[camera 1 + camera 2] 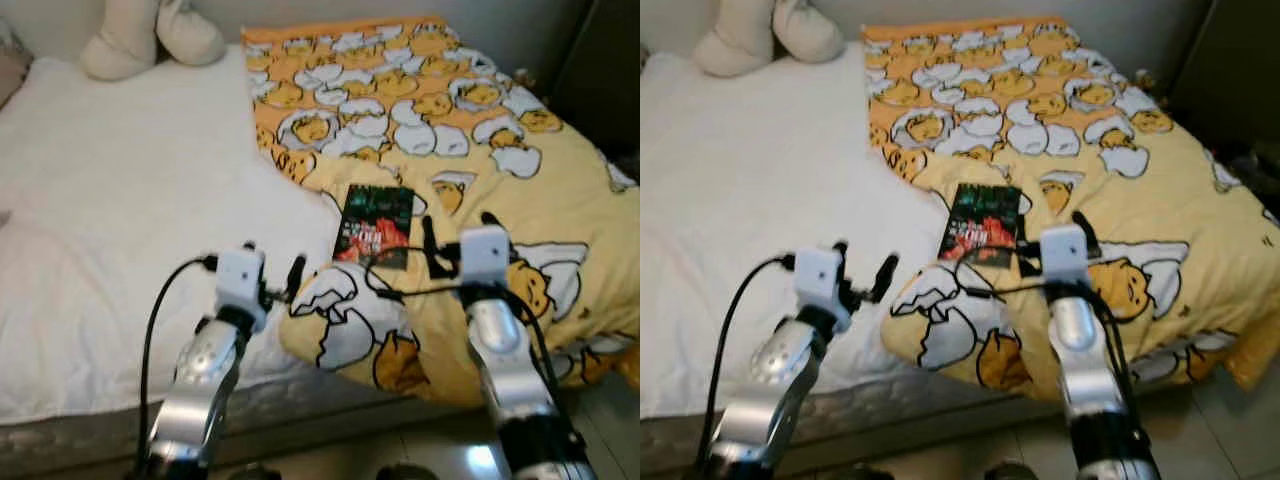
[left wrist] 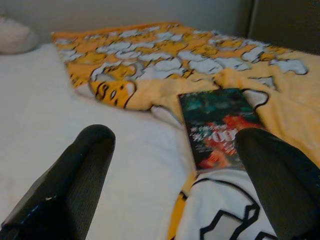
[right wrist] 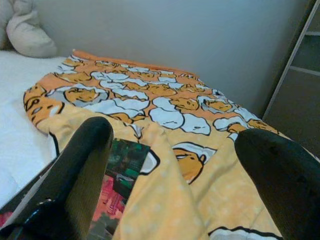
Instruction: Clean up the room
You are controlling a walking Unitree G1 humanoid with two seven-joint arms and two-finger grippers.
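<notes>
Bed (image 1: pixel 120 230) ahead of both end effectors, yellow blanket (image 1: pixel 480 150) crumpled over its right half. Book (image 1: pixel 376 226) lies flat on the blanket edge, just ahead of and between the left end effector (image 1: pixel 270 275) and right end effector (image 1: pixel 455 240); both wide open, empty. Book's long axis runs away from the robot, top tilted slightly right. Risk: fingers snag the loose blanket fold instead of the thin book, or shove it off the soft surface.
</notes>
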